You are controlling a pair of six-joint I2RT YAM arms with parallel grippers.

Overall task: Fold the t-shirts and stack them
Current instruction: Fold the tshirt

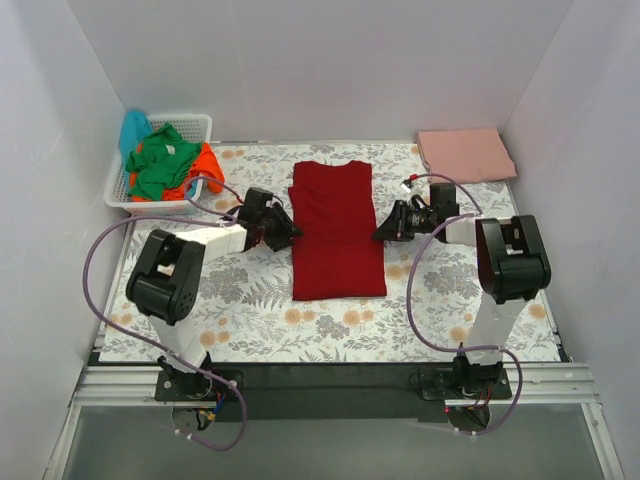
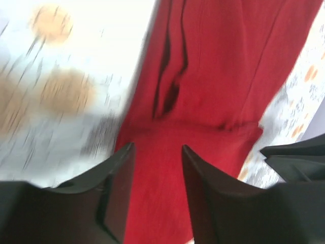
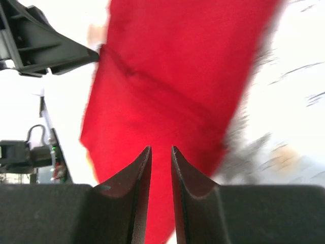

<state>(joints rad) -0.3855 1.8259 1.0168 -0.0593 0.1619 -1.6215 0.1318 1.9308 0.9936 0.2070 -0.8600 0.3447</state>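
left to right, counted: one white basket [image 1: 116, 192] at the far left of the table, holding three crumpled shirts, a turquoise shirt [image 1: 133, 128] at its left rim, a green shirt [image 1: 160, 162] on top and an orange shirt [image 1: 206, 164] under it. two arms: the left arm [image 1: 166, 276] reaches in from the near left, and its left gripper [image 1: 290, 232] lies at the left edge of the one red shirt [image 1: 338, 255]. its fingers [image 2: 115, 189] are spread, with red cloth showing through the gap. the red shirt lies flat at mid-table, folded into a long strip running away from the bases. the right gripper [image 1: 382, 234] meets the strip's right edge; its fingers [image 3: 138, 189] stand a narrow slit apart over red cloth, and whether they pinch it cannot be told. the right arm [image 1: 510, 262] stands behind it. one pink shirt [image 1: 466, 153], folded, lies at the far right corner. five shirts in all. surface: a floral cloth [image 1: 300, 335] covering the table. room: plain white walls [image 1: 320, 60] on three sides.
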